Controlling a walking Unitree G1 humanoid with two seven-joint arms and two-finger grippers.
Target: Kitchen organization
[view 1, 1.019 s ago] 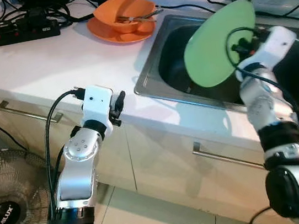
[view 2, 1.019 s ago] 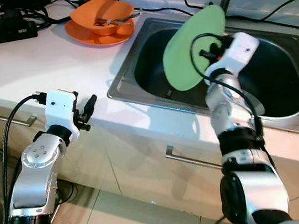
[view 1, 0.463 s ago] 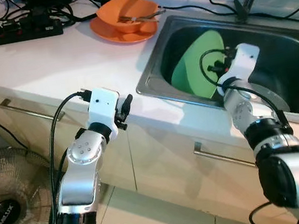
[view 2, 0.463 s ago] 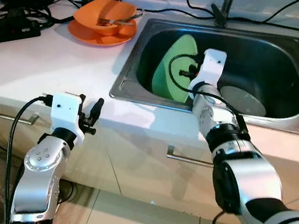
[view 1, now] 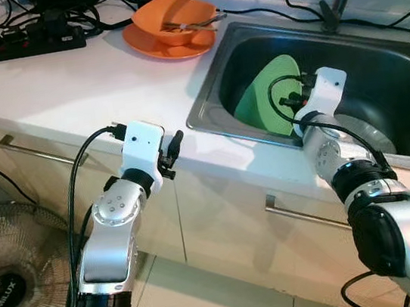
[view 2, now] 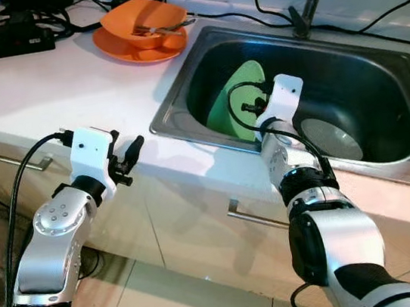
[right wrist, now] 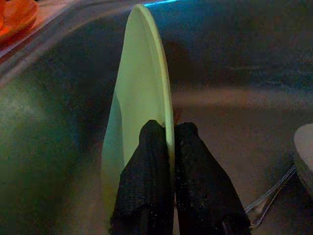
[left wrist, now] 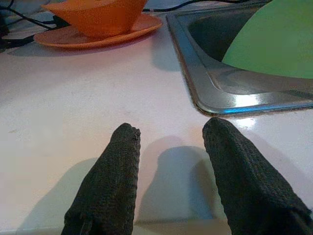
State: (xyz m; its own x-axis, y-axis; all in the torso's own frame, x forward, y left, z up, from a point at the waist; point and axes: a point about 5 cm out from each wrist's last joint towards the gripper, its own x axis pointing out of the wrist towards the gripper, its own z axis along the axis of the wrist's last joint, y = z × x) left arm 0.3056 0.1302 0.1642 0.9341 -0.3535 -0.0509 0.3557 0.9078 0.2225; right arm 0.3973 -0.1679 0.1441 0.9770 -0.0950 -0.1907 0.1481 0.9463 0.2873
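A: Operator's reading, panel by panel. My right gripper (right wrist: 171, 142) is down inside the sink (view 1: 206, 106), its two black fingers (right wrist: 149, 166) pinched together on the rim of the green plate (view 1: 269, 95). The plate stands on edge, tilted, against the sink's near-left wall.

B: And from the head views?

A: There the green plate sits low in the basin, with my right wrist housing just beside it and a black cable looped across its face. Near the sink floor, to the right of the plate, I see a round grey drain strainer (view 2: 329, 138). In the right wrist view a pale object lies at the frame's edge with thin metal lines beside it; I cannot tell what either is.

B: The other arm?

A: My left gripper (left wrist: 168, 147) is held at the front edge of the white countertop (view 1: 65, 81), fingers apart, holding nothing. Its fingertips (left wrist: 124, 134) point toward the sink's steel rim.

B: What else is on the counter?

A: An orange bowl (view 1: 174, 16) rests on an orange plate (view 1: 151, 45) just left of the sink, with cutlery (view 1: 191, 24) lying in the bowl. A black power strip (view 1: 25, 45) with cables lies further left. A floor fan (view 1: 9, 280) stands below, beside the cabinet drawers.
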